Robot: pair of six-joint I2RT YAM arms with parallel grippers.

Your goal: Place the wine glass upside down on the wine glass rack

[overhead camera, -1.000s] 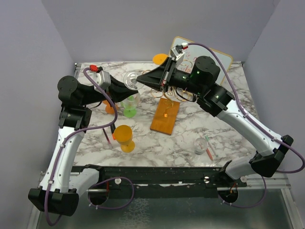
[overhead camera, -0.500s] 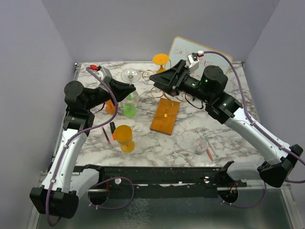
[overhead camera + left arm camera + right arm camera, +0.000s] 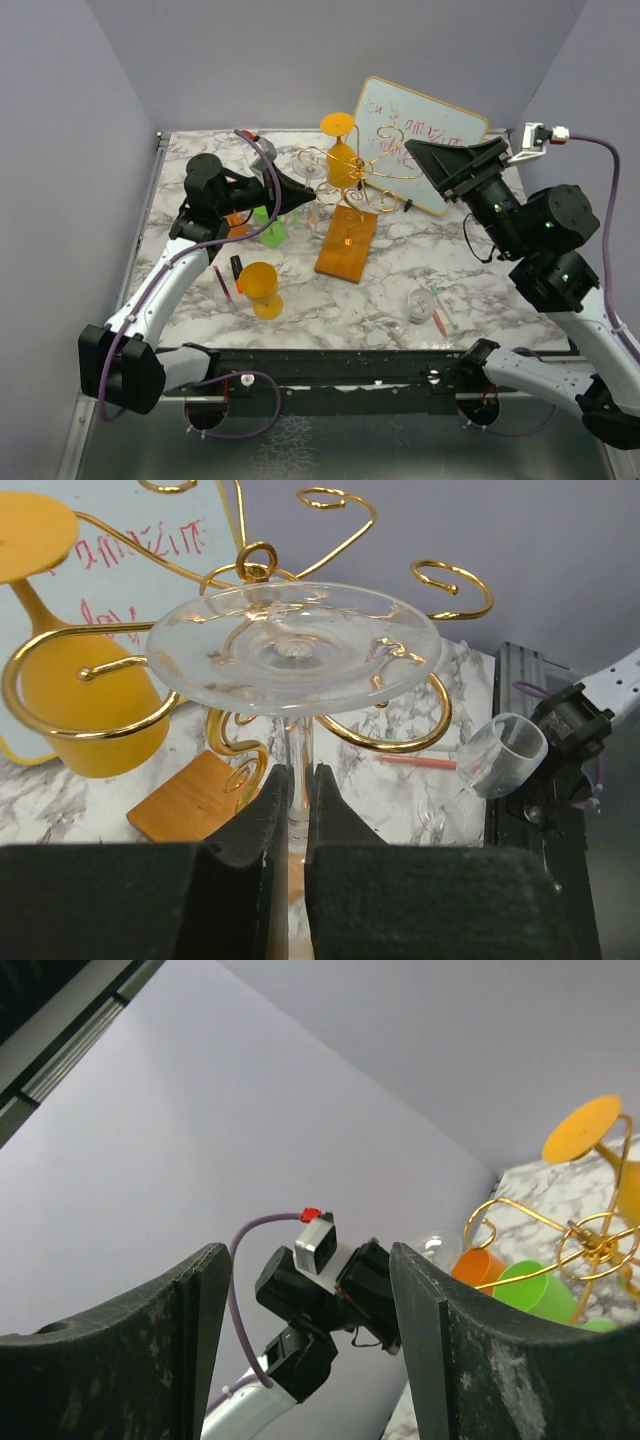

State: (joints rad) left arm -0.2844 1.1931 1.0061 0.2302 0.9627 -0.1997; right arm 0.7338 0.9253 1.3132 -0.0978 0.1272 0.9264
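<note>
A clear wine glass [image 3: 295,645] hangs upside down with its round foot uppermost. My left gripper [image 3: 297,780] is shut on its thin stem [image 3: 297,750]; the bowl is hidden below the fingers. The glass [image 3: 305,188] is right up against the left side of the wine glass rack [image 3: 350,175], a gold wire stand on a wooden base [image 3: 345,245]. Its foot is level with the scroll arms [image 3: 440,575]; I cannot tell whether it rests on one. An orange glass [image 3: 80,710] hangs upside down in another arm. My right gripper [image 3: 430,160] is open, empty and raised to the right of the rack.
A whiteboard [image 3: 420,135] leans behind the rack. A yellow-orange glass [image 3: 262,288], a green glass [image 3: 270,228] and an orange cup [image 3: 235,222] stand left of the base. A clear glass [image 3: 425,303] stands upright beside a marker [image 3: 438,318] at the front right.
My right gripper opened and drew back up to the right, away from the glass. The left arm carried the clear glass rightward to the rack.
</note>
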